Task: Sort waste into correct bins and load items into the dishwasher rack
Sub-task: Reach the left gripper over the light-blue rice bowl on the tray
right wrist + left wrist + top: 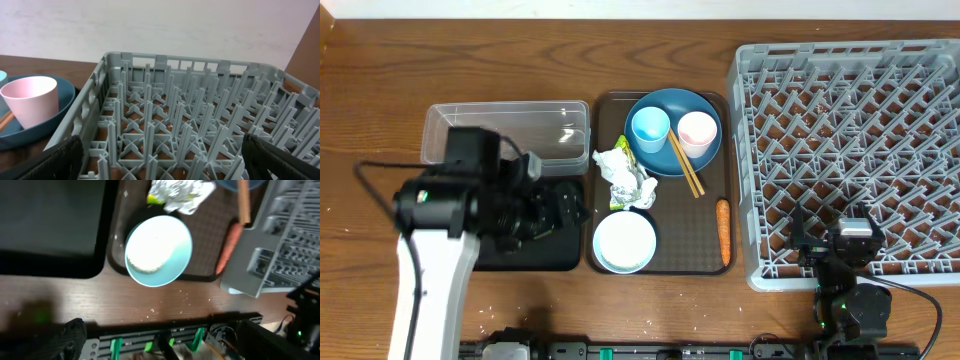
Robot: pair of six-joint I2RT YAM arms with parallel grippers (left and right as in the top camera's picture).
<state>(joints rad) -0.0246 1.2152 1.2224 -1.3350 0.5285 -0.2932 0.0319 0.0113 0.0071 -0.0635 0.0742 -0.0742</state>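
Observation:
The light blue bowl holding white rice sits at the front of the brown serving tray. Behind it lie crumpled tissue with a green-and-yellow wrapper and, to its right, an orange carrot. The dark blue dish carries a light blue cup, a pink cup and chopsticks. My left gripper hangs open over the black tray, left of the bowl. My right gripper stands open over the grey rack's front edge, holding nothing.
A clear plastic tub stands behind the black tray. A few rice grains lie on the wood in front of the bowl. A black rail with green clips runs along the table's front edge. The rack fills the right side.

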